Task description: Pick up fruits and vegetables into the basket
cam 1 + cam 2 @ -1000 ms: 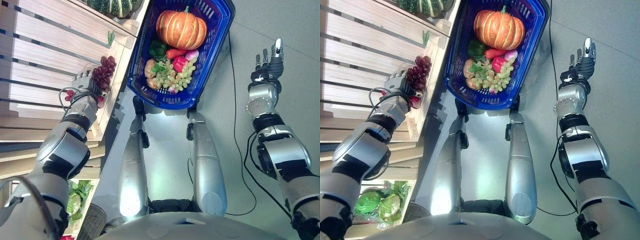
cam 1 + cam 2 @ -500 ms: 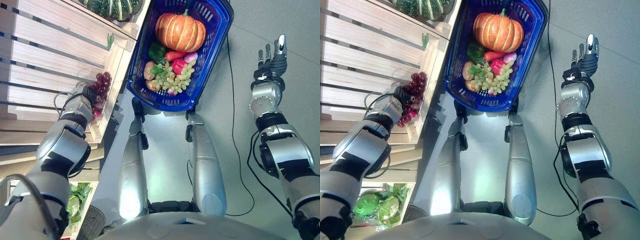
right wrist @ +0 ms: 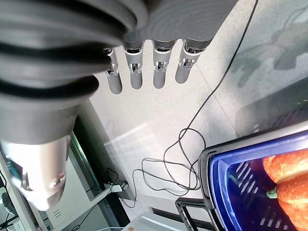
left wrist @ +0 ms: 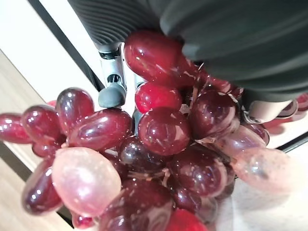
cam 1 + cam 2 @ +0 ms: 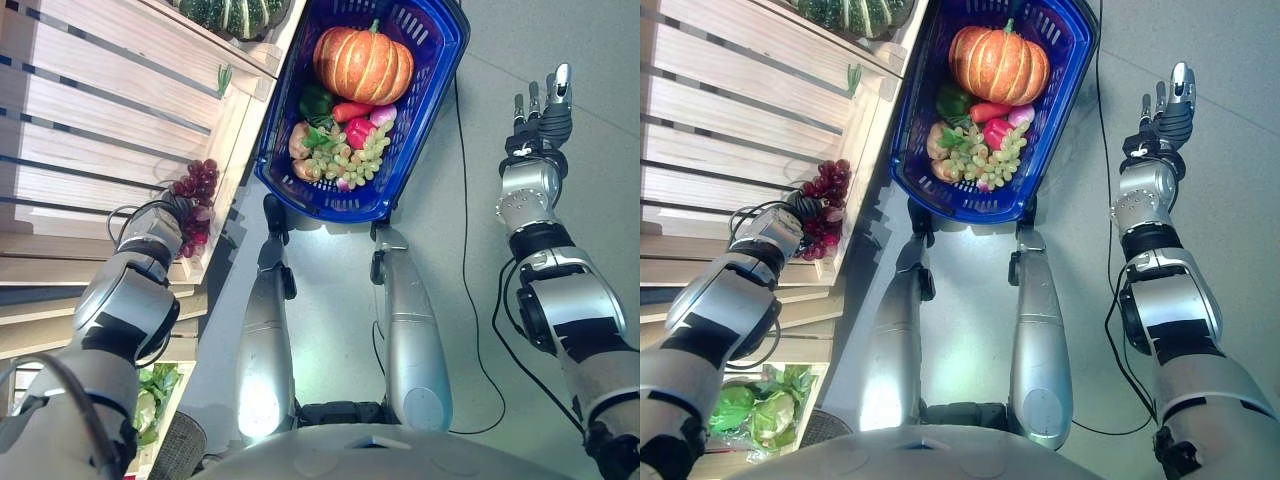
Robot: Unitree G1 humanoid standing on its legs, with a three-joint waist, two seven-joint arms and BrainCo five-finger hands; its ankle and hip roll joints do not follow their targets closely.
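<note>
One red grape bunch (image 5: 192,200) gripped, left hand (image 5: 158,222) still at the shelf

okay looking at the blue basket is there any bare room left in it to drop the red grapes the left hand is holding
Yes, hedged: the blue basket shows bare floor along its right wall, beside the pumpkin and green grapes. Its left-centre is crowded with peppers. The left hand grips the red grapes by the wooden shelf.
</note>
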